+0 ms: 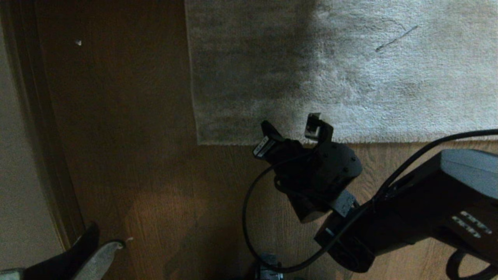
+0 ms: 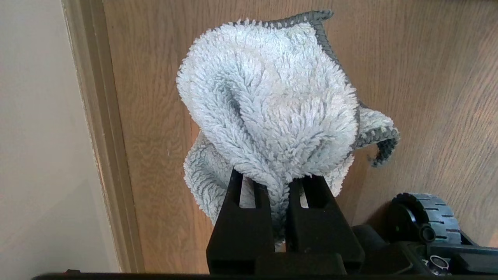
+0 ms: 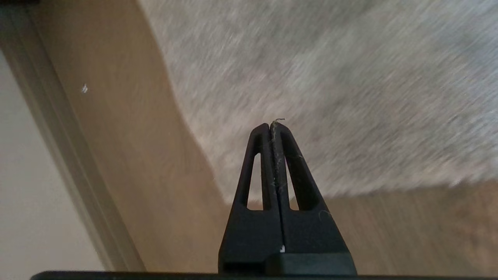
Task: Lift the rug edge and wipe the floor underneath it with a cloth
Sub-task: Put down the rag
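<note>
**Cloth held at left, right arm over the rug border**

At far left a pale wall (image 1: 19, 155) meets a dark baseboard (image 1: 42, 128). Low beside it the left gripper (image 2: 278, 182) is parked, its jaws clamped on the cloth (image 2: 268, 105), a fluffy pale grey-white rag with a darker stitched hem, bunched above the fingers. A grey wheel (image 2: 432, 217) shows near it. The floor (image 1: 128, 136), brown wood grain, carries a small white speck (image 1: 78, 42) well clear of the rug. The rug edge (image 1: 233, 142) lies flat, its corner square on the planks. To the right, the right gripper (image 3: 274, 126) hangs over that border with its jaws pressed together, holding nothing; a black cable (image 1: 249, 217) loops below its wrist.
</note>
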### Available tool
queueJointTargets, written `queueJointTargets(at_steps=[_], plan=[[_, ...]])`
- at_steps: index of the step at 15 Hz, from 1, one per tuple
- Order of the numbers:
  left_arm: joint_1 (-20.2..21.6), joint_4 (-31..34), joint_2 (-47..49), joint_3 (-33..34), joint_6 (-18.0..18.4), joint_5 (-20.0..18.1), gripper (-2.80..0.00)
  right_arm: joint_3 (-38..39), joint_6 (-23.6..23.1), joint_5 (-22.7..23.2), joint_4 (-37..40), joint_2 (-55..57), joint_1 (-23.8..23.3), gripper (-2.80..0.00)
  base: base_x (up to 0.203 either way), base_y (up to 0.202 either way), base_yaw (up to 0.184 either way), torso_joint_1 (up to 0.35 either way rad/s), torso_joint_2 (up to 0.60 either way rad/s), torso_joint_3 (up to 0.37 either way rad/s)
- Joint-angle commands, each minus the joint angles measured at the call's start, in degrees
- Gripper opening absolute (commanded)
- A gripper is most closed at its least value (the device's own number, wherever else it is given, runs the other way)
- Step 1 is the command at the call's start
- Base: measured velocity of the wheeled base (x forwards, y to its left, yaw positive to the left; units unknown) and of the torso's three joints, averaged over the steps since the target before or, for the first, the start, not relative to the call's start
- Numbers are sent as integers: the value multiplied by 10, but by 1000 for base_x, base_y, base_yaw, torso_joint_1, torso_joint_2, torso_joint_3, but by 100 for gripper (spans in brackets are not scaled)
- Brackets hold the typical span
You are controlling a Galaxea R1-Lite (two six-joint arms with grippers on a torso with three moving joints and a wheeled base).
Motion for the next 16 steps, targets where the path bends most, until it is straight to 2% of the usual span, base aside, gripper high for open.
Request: queueJointTargets(at_steps=[1, 5, 9, 12, 16], plan=[[0, -1, 0, 0, -1, 0, -280, -28, 0, -3, -27, 36, 7, -280, 0, 0, 0, 0, 0, 0], [0, 0, 0, 0, -1, 0, -280, -110, -2, -3, -27, 109, 4, -280, 0, 0, 0, 0, 0, 0], [0, 0, 0, 0, -1, 0, -280, -124, -13, -4, -27, 141, -7, -280, 0, 0, 0, 0, 0, 0], [-1, 0, 0, 0, -1, 0, -280, -102, -30, -3, -27, 103, -7, -280, 0, 0, 0, 0, 0, 0], [0, 0, 0, 0, -1, 0, -280, 16, -55, -2, -27, -29, -5, -280, 0, 0, 0, 0, 0, 0]])
